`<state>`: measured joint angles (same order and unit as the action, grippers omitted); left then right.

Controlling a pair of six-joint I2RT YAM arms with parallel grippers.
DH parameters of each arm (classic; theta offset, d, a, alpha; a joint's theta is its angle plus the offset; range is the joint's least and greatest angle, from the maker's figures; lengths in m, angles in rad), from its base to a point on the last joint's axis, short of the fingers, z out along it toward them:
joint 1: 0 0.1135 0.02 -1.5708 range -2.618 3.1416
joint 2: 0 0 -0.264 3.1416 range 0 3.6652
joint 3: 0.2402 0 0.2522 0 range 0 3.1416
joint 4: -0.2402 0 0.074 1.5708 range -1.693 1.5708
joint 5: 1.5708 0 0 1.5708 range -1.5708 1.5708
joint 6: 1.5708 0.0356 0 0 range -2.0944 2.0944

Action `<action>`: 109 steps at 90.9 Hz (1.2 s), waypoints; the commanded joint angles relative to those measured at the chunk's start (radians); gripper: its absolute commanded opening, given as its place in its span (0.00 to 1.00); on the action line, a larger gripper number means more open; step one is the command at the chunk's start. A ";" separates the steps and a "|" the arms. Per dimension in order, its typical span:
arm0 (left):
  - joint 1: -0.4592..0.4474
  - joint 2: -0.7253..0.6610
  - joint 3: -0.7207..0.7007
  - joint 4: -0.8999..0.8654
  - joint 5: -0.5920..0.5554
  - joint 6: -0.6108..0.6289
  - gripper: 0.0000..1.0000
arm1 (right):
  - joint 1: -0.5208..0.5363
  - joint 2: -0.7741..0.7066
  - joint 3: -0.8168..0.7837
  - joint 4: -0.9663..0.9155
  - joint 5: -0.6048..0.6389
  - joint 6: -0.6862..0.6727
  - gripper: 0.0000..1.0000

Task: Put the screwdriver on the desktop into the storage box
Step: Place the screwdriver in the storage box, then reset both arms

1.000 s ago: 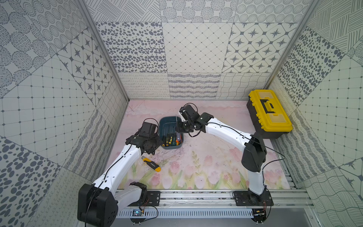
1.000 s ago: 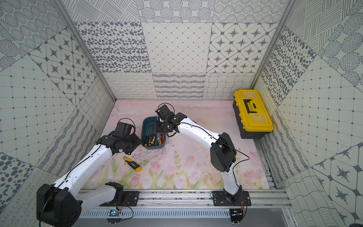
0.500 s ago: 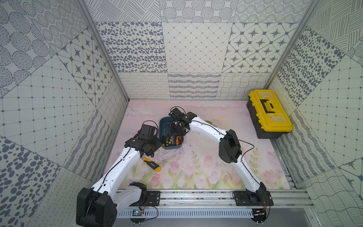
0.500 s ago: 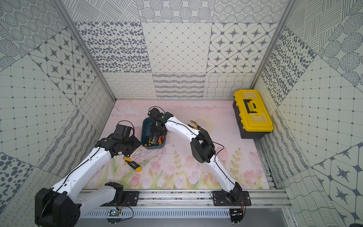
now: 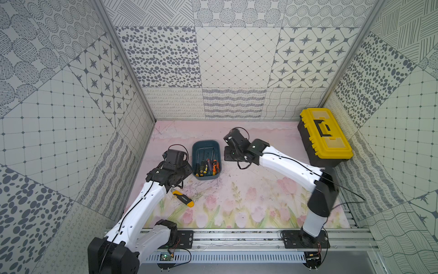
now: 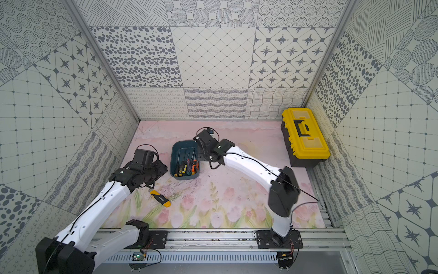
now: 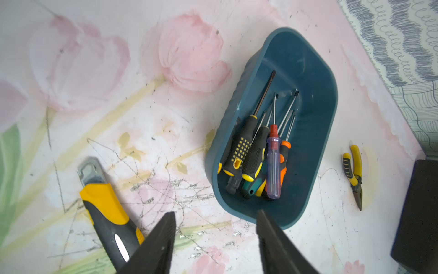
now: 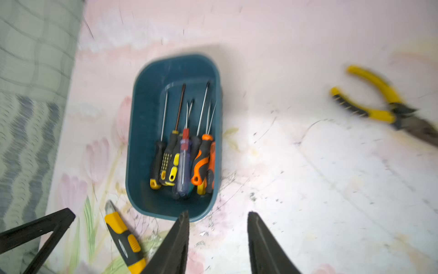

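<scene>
Both claws are spread and empty: my left gripper (image 7: 215, 212) and right gripper (image 8: 218, 213) hang on either side of the storage box (image 7: 308, 95). The screwdrivers (image 7: 256, 154) all lie inside it and I find none on the desktop (image 5: 248, 194), so I judge the job done. Both wrist views show yellow pliers (image 7: 353, 170); the top views show only the knife (image 5: 182, 198).
</scene>
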<state>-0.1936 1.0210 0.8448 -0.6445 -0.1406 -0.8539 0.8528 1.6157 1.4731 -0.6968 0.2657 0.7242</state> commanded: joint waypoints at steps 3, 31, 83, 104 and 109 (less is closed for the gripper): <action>0.006 -0.033 -0.056 0.164 -0.188 0.163 0.78 | -0.131 -0.335 -0.418 0.285 0.202 -0.083 0.46; 0.027 0.044 -0.159 0.423 -0.290 0.515 0.99 | -0.550 -0.668 -0.875 0.416 0.266 -0.511 0.73; 0.069 0.061 -0.444 0.881 -0.295 0.667 0.99 | -0.832 -0.329 -1.171 1.434 -0.126 -0.659 0.78; 0.071 0.076 -0.475 0.969 -0.270 0.720 1.00 | -0.831 -0.037 -1.171 1.785 -0.157 -0.649 0.79; 0.072 0.085 -0.483 1.005 -0.259 0.743 0.99 | -0.832 -0.076 -1.124 1.666 -0.120 -0.626 0.85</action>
<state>-0.1287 1.0904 0.3813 0.1535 -0.4168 -0.2173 0.0242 1.5455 0.3244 0.8436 0.1253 0.0784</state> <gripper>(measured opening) 0.995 0.799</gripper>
